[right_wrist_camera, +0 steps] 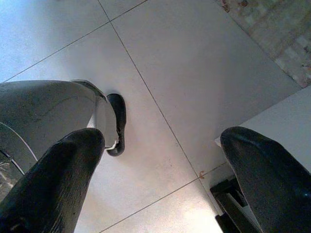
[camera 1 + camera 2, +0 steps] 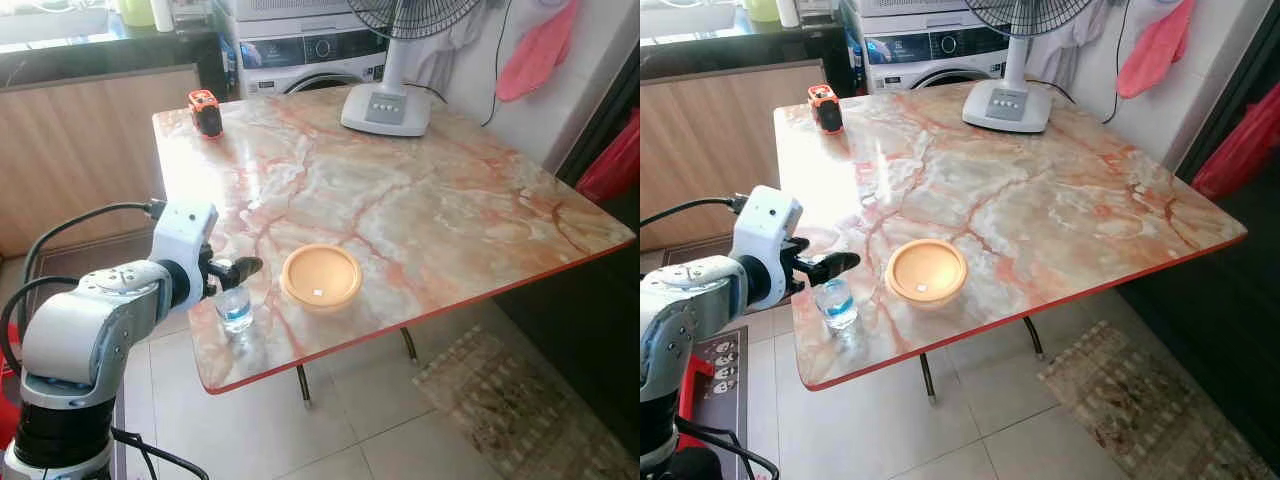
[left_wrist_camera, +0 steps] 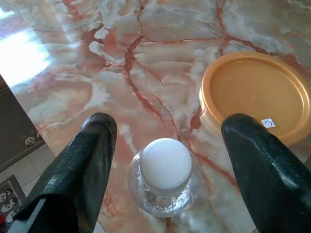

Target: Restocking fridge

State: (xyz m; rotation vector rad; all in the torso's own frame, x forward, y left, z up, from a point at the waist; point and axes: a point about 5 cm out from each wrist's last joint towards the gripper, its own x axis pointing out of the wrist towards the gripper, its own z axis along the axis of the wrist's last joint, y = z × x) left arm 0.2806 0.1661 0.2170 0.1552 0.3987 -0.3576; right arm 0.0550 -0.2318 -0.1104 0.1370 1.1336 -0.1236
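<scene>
Left pincer (image 3: 165,145) hangs with fingers spread wide on either side of the small water bottle (image 2: 234,308), not touching it. That bottle stands upright near the marble table's (image 2: 420,200) front corner, just beside the orange bowl (image 2: 321,277). Right pincer (image 1: 163,145) gapes wide above the tiled floor (image 1: 194,63).

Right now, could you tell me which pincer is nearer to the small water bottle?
Left. The left pincer hovers open just above the water bottle, one finger on either side. The right pincer hangs over the floor tiles.
</scene>
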